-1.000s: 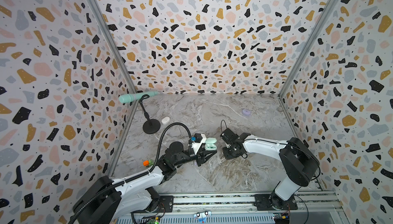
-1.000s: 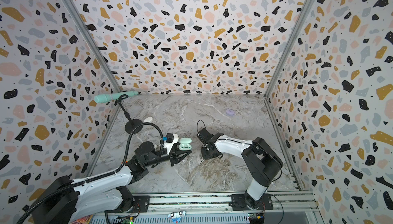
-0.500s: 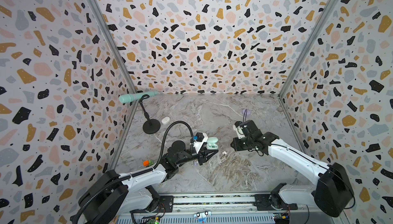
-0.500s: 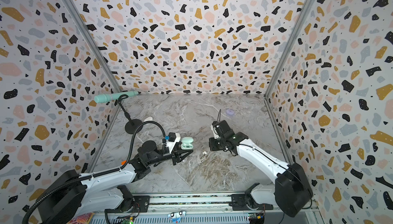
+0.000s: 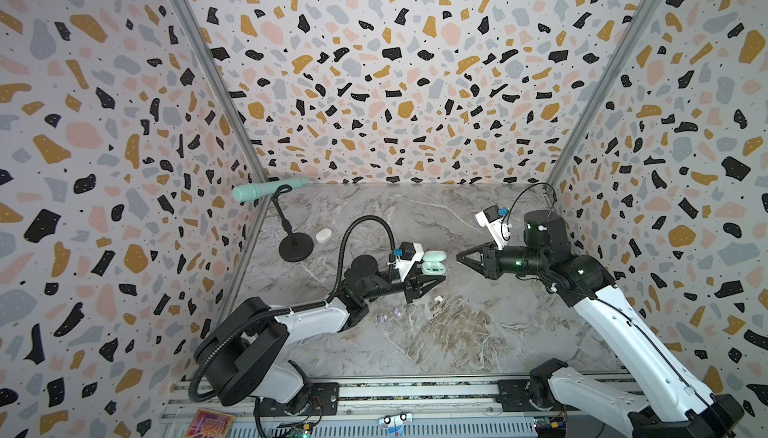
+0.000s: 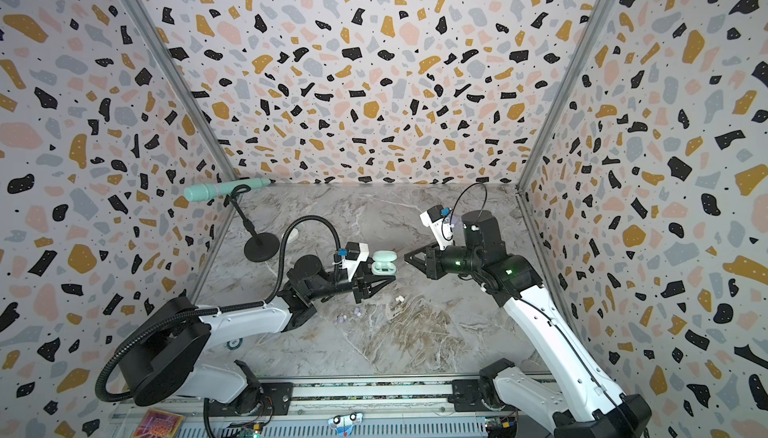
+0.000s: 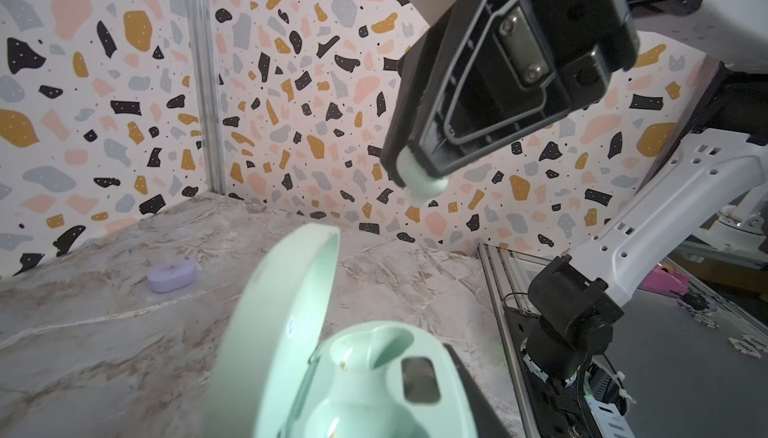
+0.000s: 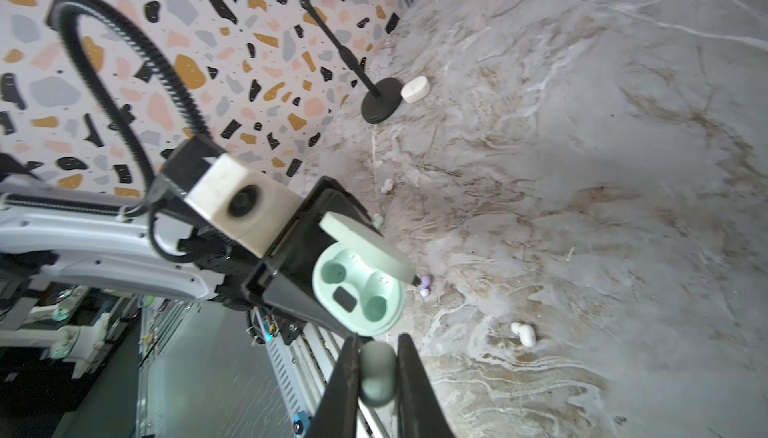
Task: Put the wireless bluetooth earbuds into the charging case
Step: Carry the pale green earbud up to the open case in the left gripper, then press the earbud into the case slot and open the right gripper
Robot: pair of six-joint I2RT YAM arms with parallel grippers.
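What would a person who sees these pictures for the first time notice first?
The left gripper holds an open mint-green case, with nothing in it, over the middle of the table. Facing it, the right gripper is shut on a mint earbud. In the far left corner a mint microphone sits on a black stand.

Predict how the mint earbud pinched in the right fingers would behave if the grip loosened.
The mint earbud looks smooth and rounded, so it could slip from the right gripper. It is tiny beside the charging case, so probably light. Dropped, it would likely roll.
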